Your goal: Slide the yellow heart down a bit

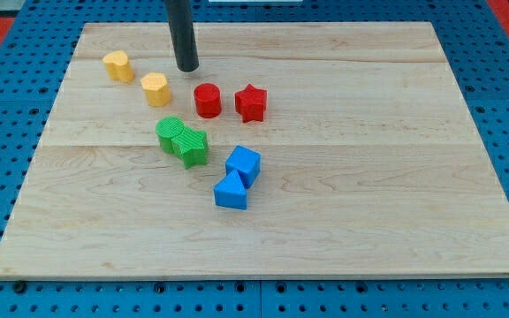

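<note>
While my tip (187, 67) rests on the board (369, 194) in the frame's upper left — a bare rod, no claw to spread or pinch — the yellow heart (118, 66) sits well to its left, with the yellow hexagon (155, 89) between, lower down.

Yellow heart (118, 65) sits upright near the board's top-left corner
</note>
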